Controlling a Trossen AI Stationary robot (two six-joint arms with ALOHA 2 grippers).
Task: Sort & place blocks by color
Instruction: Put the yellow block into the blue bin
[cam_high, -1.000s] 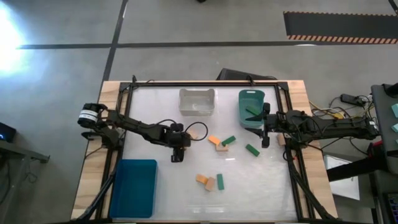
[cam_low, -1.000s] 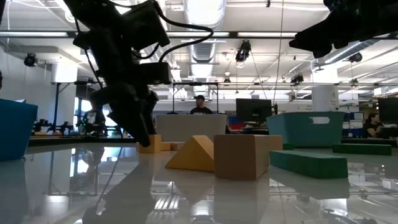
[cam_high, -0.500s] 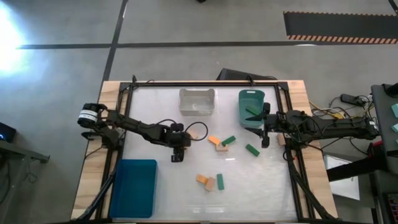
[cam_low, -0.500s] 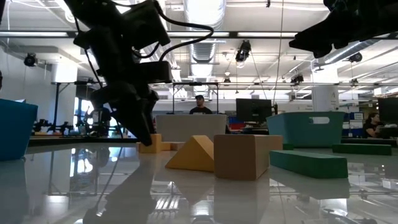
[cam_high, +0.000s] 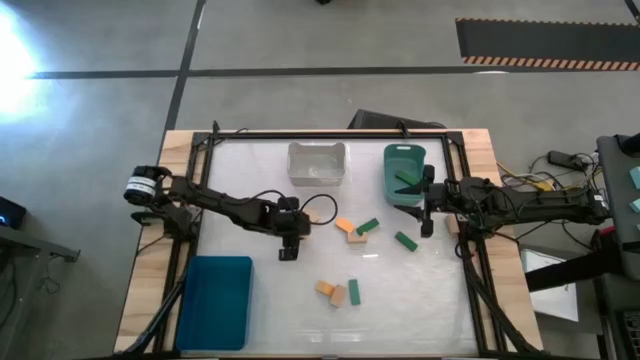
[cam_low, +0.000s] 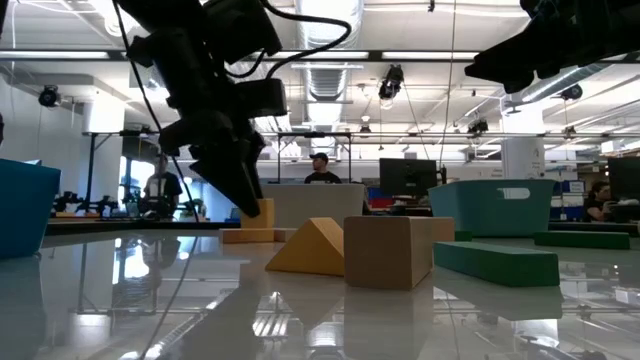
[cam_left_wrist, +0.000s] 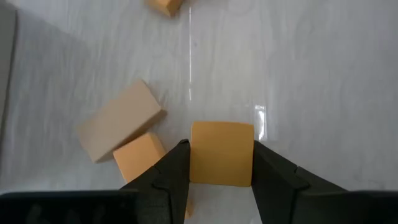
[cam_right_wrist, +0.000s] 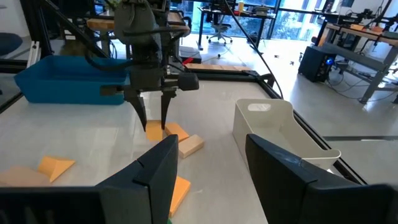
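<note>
My left gripper (cam_high: 288, 245) hangs over the table's middle left, shut on a small orange cube (cam_left_wrist: 222, 154). Under it on the table lie a tan block (cam_left_wrist: 118, 121) and an orange block (cam_left_wrist: 140, 157). More orange, tan and green blocks are scattered around the middle: an orange (cam_high: 344, 225), a tan (cam_high: 356, 237), two green (cam_high: 368, 226) (cam_high: 405, 240), and a cluster of three near the front (cam_high: 339, 293). My right gripper (cam_high: 428, 224) waits open beside the green bin (cam_high: 405, 175), touching nothing. My left gripper pinches the orange cube by two opposite side faces (cam_left_wrist: 194, 155), one finger on each side. The fingers (cam_low: 240, 180) come from above, pointing down. The cube (cam_low: 258, 212) is lifted clear of the table and hangs level just above a low block (cam_low: 250, 236).
A clear bin (cam_high: 317, 163) and the green bin stand at the far edge; the green one has a green block in it. A blue bin (cam_high: 215, 300) sits at the near left corner. Black frame rails run along the table's sides. A person stands in the room behind.
My left gripper has risen and moved a little toward the table's right, taking the orange cube up off the table. The cube stood on the surface before and now hangs clear above the low block. The right arm has kept still.
</note>
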